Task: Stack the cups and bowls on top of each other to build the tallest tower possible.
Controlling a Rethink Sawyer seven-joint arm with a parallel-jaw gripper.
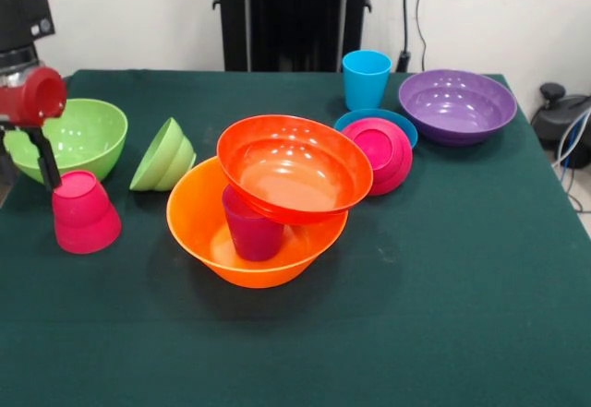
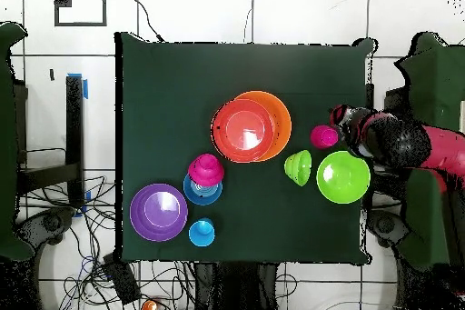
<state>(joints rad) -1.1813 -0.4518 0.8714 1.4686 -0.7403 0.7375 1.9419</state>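
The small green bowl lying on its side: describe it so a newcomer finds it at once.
Start at the big orange bowl mid-table, then look toward the large green bowl at the table's edge. Between them lies the small green bowl. It alone is tipped on its side, and it is smaller than its upright green neighbour.

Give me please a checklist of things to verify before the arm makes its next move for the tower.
1. Base: the orange bowl stands upright: ok.
2. The red-orange bowl sits level over the purple cup: not ok, tilted.
3. The red-pink cup is close to the gripper: ok, upside down beside it.
4. Hold on that cup: none yet.
5. The small green bowl is upright: not ok, on its side.
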